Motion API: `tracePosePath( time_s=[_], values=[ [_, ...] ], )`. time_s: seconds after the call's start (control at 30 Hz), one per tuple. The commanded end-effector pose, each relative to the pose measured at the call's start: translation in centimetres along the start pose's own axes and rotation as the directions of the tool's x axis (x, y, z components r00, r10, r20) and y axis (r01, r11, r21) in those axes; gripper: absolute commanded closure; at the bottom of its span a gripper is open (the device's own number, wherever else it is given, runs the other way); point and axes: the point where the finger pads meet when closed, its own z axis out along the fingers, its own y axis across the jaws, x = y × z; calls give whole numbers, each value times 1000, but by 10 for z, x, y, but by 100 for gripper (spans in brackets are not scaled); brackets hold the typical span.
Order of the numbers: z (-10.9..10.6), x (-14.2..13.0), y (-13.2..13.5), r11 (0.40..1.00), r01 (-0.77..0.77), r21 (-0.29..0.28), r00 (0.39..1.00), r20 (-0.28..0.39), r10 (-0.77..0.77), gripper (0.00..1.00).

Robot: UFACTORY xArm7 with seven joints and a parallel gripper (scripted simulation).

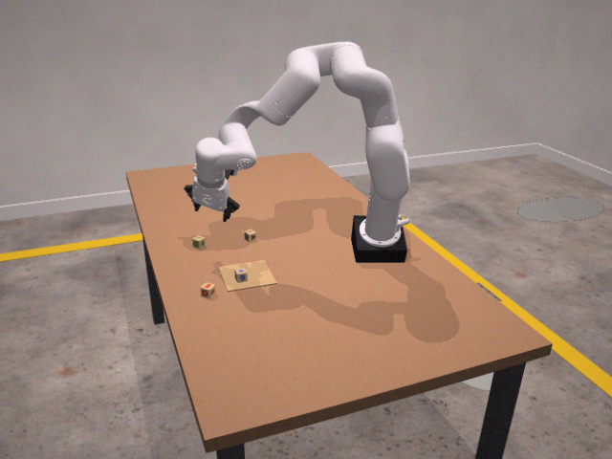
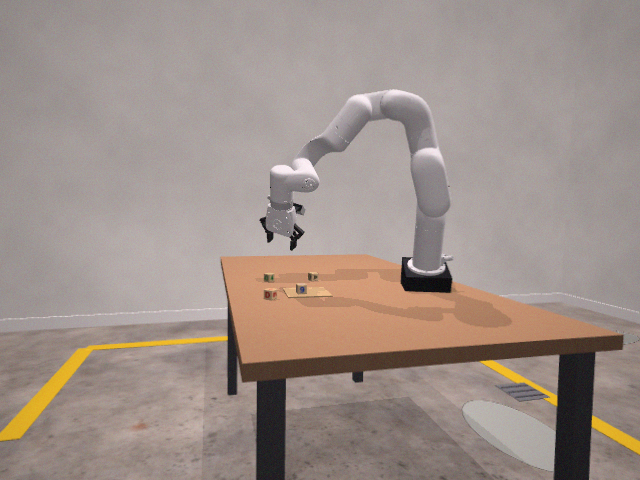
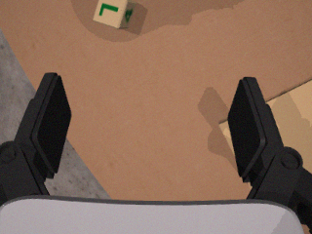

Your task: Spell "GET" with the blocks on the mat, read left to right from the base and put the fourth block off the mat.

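Observation:
My gripper [image 1: 211,213] [image 2: 281,244] [image 3: 149,95] is wide open and empty, high above the table. A block with a green L on top [image 1: 198,242] [image 2: 268,277] [image 3: 111,11] lies off the mat, beyond the fingertips in the wrist view. A block with black marks [image 1: 251,235] [image 2: 312,276] lies off the mat. A block with a blue mark on its side [image 1: 240,275] [image 2: 301,288] sits on the tan mat [image 1: 260,277] [image 2: 319,292] [image 3: 294,117]. A block with red marks [image 1: 207,290] [image 2: 270,293] lies just off the mat. Their top letters are too small to read.
The brown table [image 1: 316,385] [image 2: 413,335] carries everything. The robot's black base [image 1: 380,254] [image 2: 426,283] stands at the right of the mat in the top and exterior views. The table's edge and grey floor [image 3: 12,88] show at the left of the wrist view.

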Motion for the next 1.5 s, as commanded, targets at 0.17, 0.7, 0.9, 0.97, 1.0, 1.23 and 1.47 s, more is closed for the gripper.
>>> tracePosePath(
  time_s=[0.17, 0.7, 0.9, 0.97, 1.0, 1.23, 1.47],
  values=[
    [-20, -15, 27, 972, -215, -94, 972, 77, 223, 0],
    [-47, -43, 69, 842, -467, -269, 850, 125, 512, 0],
    [-59, -54, 85, 767, -542, -342, 783, 125, 609, 0],
    [-62, -58, 89, 745, -561, -362, 763, 123, 634, 0],
    [-64, -60, 91, 731, -571, -374, 751, 121, 649, 0],
    [-79, -74, 109, 621, -634, -461, 659, 100, 746, 0],
    [-88, -82, 119, 552, -660, -509, 602, 80, 794, 0]
  ],
)
